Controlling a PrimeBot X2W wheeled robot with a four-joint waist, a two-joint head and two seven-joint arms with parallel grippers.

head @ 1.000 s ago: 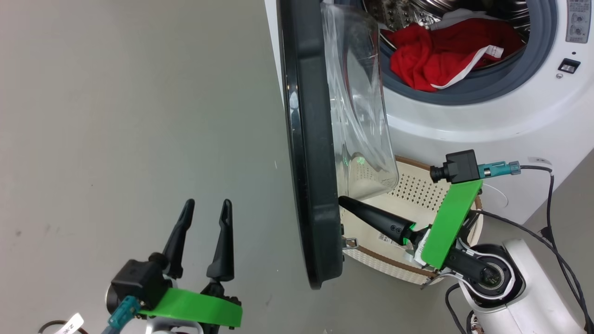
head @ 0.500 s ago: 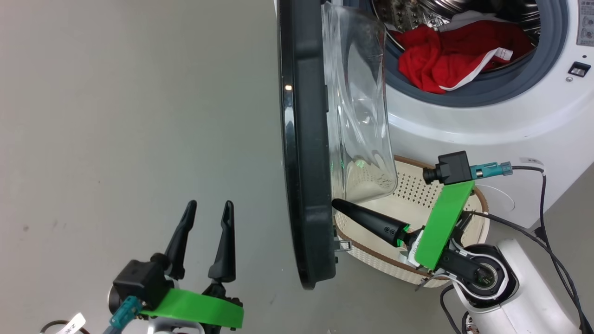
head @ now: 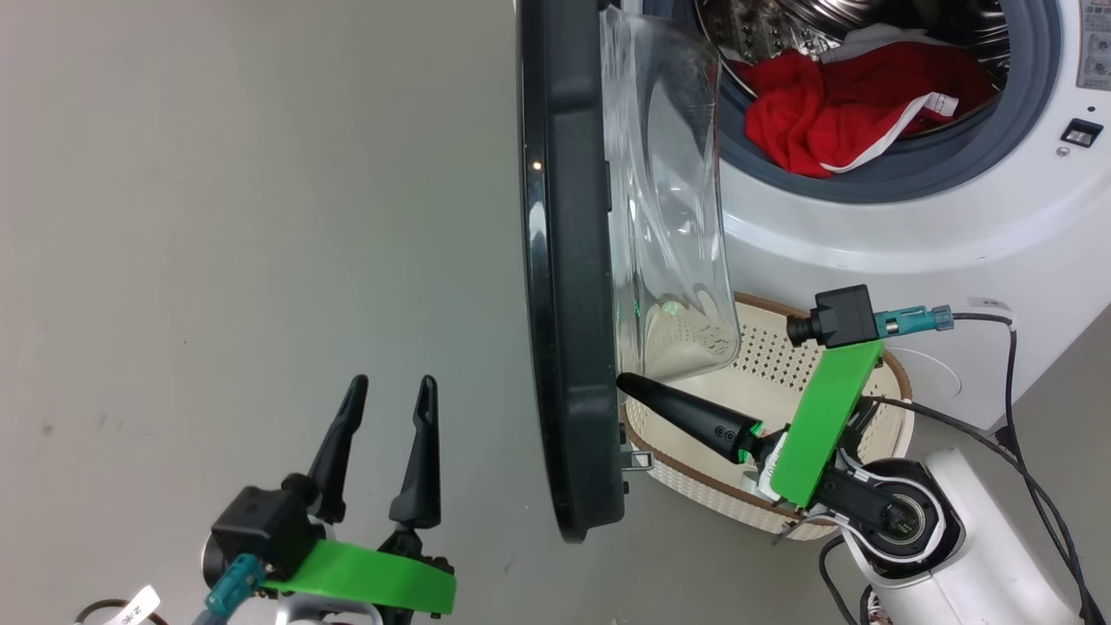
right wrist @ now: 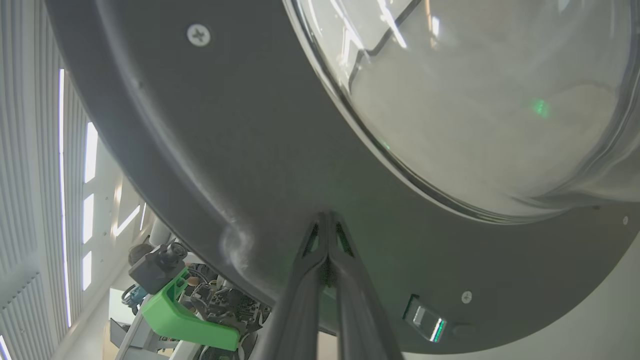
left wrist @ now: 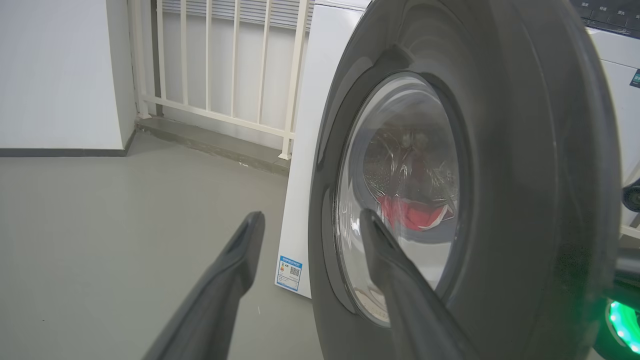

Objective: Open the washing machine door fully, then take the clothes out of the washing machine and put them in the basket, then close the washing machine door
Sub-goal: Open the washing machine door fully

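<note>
Against the inner face of the half-open washing machine door (head: pixel 568 260), the right claw (head: pixel 621 380) rests its closed tips, over the basket (head: pixel 785 358). Outside the door the left claw (head: pixel 391 384) hangs open; red clothes (head: pixel 833 100) lie inside the washing machine (head: pixel 868 230).

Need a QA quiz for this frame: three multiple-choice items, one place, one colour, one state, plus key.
1. The cream-white perforated plastic basket stands: A) on the floor before the big white front-loading washing machine B) on top of it C) on a shelf
2. The soft fabric clothes in the steel drum are mostly: A) blue B) red C) yellow
3. The right gripper's dark fingers are: A) spread wide B) shut, tips at the round glossy black door C) clamped on fabric
Key: 1A, it sits on the floor by the machine's front. 2B, red with white trim. 3B, the fingers lie pressed together at the door.
</note>
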